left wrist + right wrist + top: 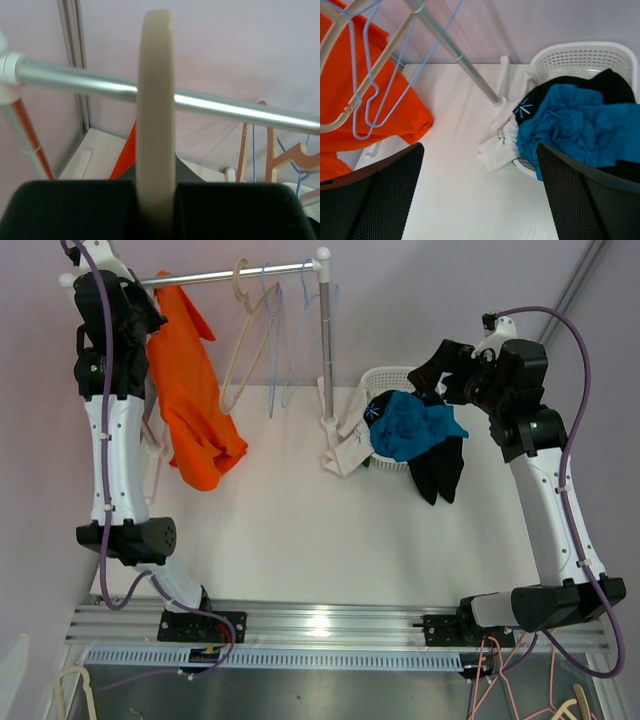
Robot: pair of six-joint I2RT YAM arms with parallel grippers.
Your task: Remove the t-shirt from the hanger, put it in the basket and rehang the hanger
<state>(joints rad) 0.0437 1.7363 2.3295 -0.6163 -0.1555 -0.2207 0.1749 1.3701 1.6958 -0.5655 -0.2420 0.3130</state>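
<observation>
The left arm (118, 440) reaches high at far left, left fingers (75, 210) pinching a hanger hook (156, 125); right fingers (585, 200) gape wide.

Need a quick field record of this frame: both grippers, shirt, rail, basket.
left gripper: shut on cream hanger hook, which crosses the rail
right gripper: open, holding nothing, above the table beside the basket
t-shirt: orange, hanging at the rail's left end, not yet off
empty hangers: on the rail, right of the shirt
basket contents: blue garment on top, black and white cloth spilling over
</observation>
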